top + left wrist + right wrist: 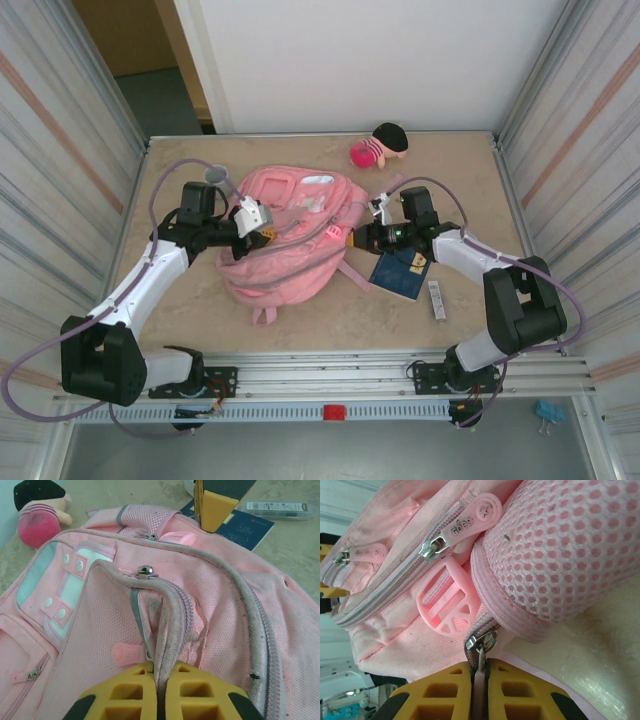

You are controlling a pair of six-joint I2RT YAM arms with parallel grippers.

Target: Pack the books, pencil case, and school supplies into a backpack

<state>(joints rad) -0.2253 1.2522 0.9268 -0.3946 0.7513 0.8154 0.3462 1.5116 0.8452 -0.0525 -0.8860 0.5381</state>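
The pink backpack (290, 240) lies flat in the middle of the table. My left gripper (262, 228) is at its left side, shut on a raised fold of the zipper edge (167, 630), with the yellow fingertips (130, 680) pinching the grey-pink trim. My right gripper (352, 238) is at the backpack's right side, part open around a metal zipper pull (481, 656) below a pink buckle (447, 602). The dark blue book (400, 272) lies on the table under my right wrist. A narrow grey-white strip (436, 298) of the school supplies lies just right of it. The pencil case is out of view.
A pink plush doll with black hair (378, 147) lies at the back of the table. A grey cup (215, 175) stands behind my left arm. Corrugated walls close in both sides. The book (245, 527) and strip (280, 507) also show beyond the backpack.
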